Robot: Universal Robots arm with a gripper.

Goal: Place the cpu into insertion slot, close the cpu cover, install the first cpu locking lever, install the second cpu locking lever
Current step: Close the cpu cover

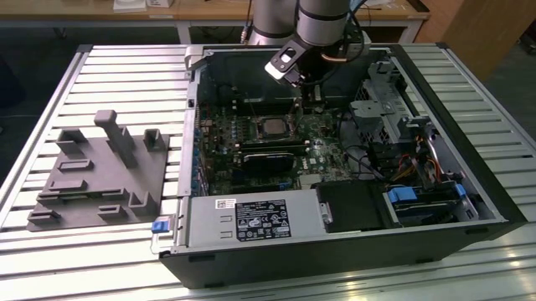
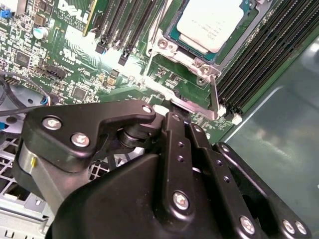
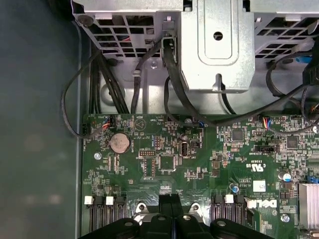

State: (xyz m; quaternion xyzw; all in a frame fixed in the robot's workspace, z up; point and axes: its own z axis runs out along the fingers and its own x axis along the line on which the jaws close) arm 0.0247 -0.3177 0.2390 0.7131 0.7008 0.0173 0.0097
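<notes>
Silver labelled power-supply box (image 1: 243, 219) nearest, inside open black computer case (image 1: 335, 263) on slatted metal counter (image 1: 100, 63). Beyond, grey-topped square cpu (image 1: 272, 127) seated in silver-rimmed insertion slot (image 2: 164, 45). Black claw (image 1: 310, 97) clenched, just beside raised silver cpu cover (image 2: 214, 97). Black cables (image 1: 368, 160) crowd exterior view's right.

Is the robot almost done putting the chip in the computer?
Not yet. Done: the cpu sits in the insertion slot. In hand: the gripper is down at the open cpu cover. Left: that cover looks raised, not closed yet; then the locking levers.
</notes>
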